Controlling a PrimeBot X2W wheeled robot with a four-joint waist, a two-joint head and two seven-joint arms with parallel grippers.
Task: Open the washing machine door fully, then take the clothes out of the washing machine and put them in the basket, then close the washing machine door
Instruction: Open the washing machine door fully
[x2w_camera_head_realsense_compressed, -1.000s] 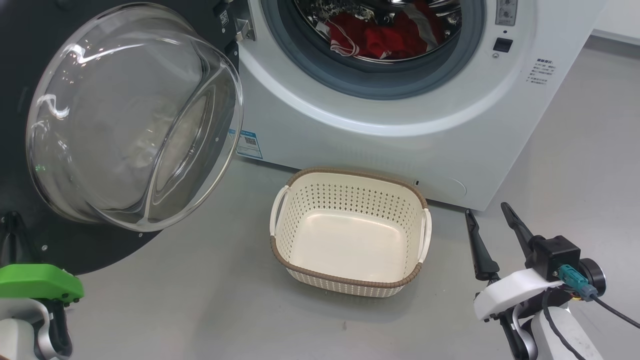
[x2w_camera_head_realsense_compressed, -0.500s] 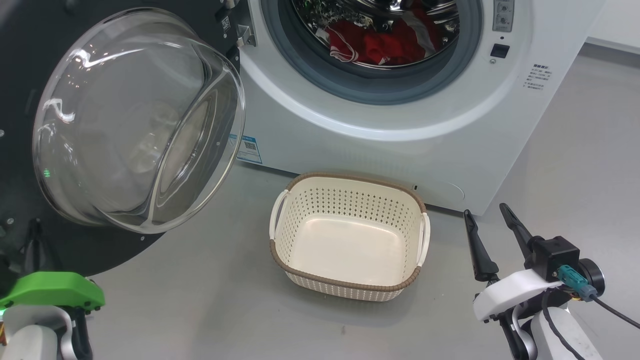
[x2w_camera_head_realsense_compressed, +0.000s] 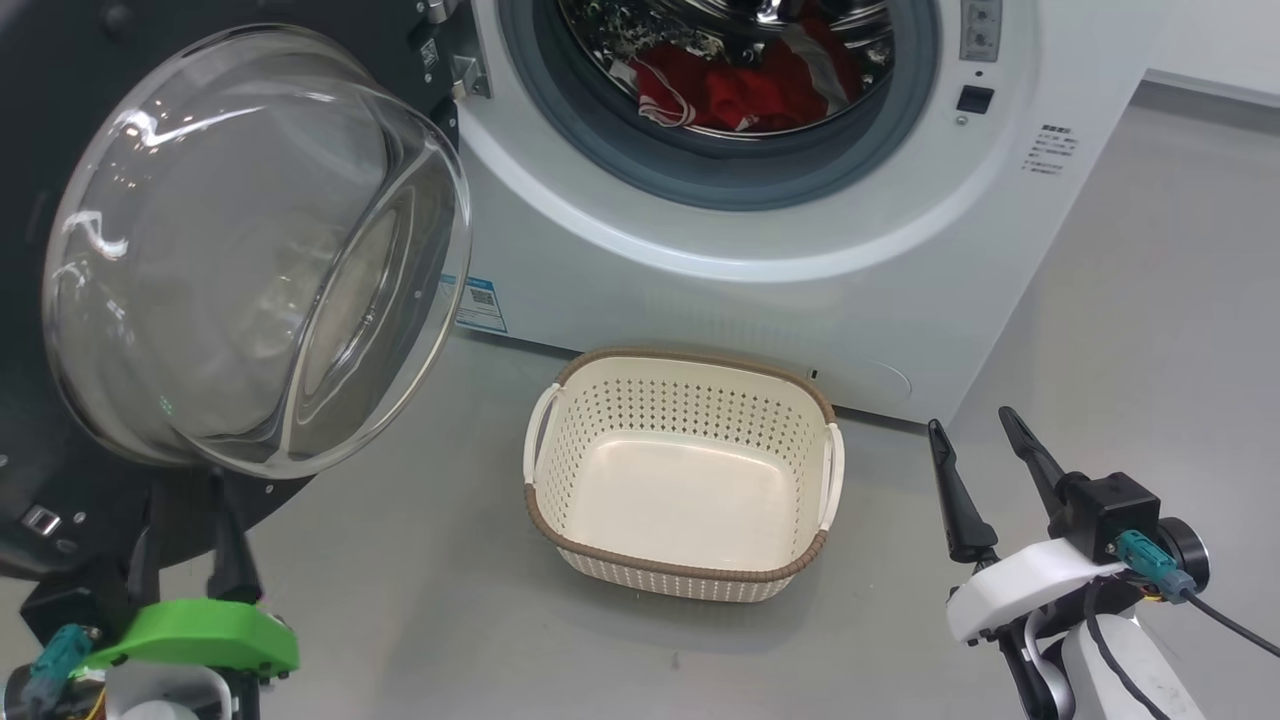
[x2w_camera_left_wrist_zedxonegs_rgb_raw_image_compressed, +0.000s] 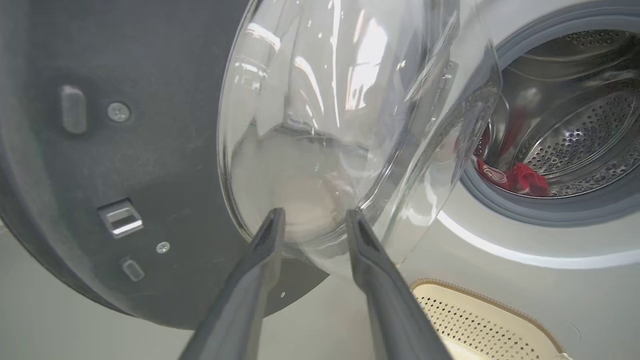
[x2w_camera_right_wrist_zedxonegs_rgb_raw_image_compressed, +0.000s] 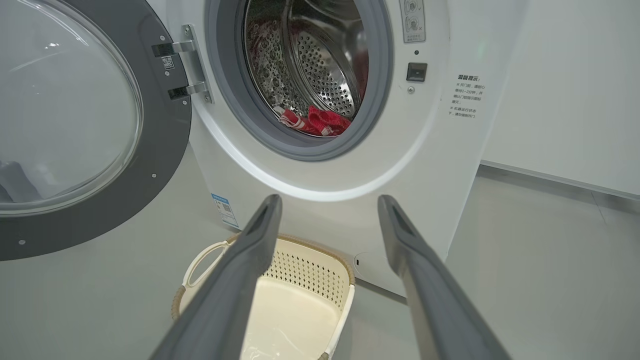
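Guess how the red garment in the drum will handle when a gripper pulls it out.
Probably floppy: the clothes lie crumpled in the washing machine drum, so they should drape and trail. Likely light: a small heap. Their white trim might snag on the gasket.

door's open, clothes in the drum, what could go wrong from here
1. The open left gripper sits close below the bulging glass of the washing machine door; lifting could knock it.
2. The clothes lie behind the grey gasket, with a loose white trim loop that might snag coming out.
3. The basket sits low below the opening; a weak grasp could drop fabric beside it.
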